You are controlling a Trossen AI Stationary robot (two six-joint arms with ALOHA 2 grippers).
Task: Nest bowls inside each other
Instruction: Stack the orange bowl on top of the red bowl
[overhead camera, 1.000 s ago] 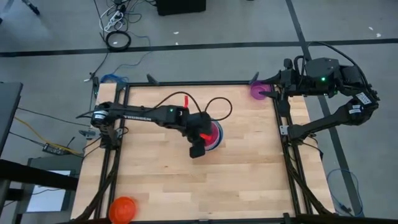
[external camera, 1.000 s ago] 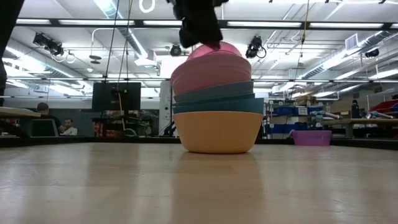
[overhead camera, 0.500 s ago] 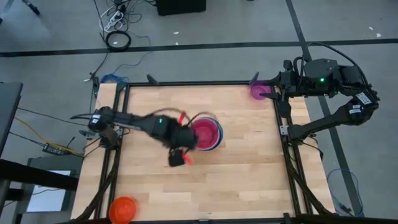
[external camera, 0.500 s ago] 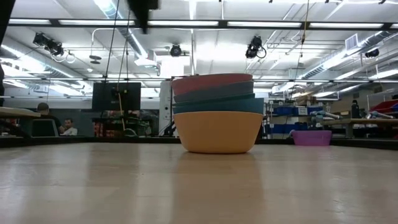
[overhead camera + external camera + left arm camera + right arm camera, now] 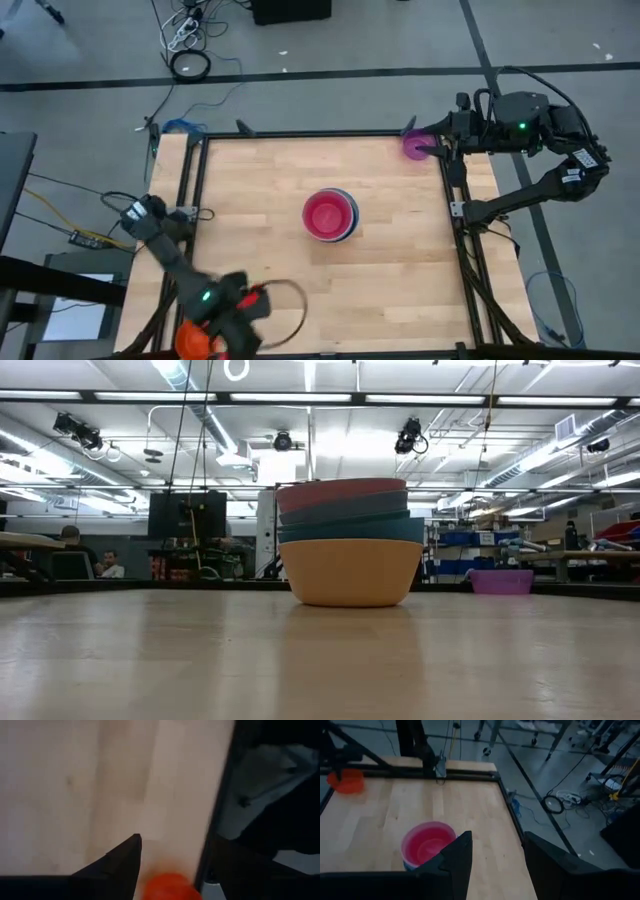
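Observation:
A stack of nested bowls (image 5: pixel 330 215) stands mid-table, a pink bowl innermost and a blue rim outside. In the low view the stack (image 5: pixel 350 540) rests on a light orange bottom bowl. An orange bowl (image 5: pixel 196 338) sits at the near left corner. My left gripper (image 5: pixel 225 338) hovers over it, open, and the orange bowl (image 5: pixel 167 887) shows low between the fingers, untouched. A purple bowl (image 5: pixel 414 146) sits at the far right corner. My right gripper (image 5: pixel 495 840) is open, held high there, with nothing between its fingers.
A black metal frame (image 5: pixel 300 134) borders the table, with both arm bases mounted on it. Bare wood lies all around the stack. Beyond the far edge, the low view shows a workshop with seated people (image 5: pixel 75 555).
My left gripper has let go of the pink bowl, which was tipped on top of the stack and now sits level inside it. The left arm then swung quickly from the stack toward the table's near left corner, over the orange bowl, turning as it went.

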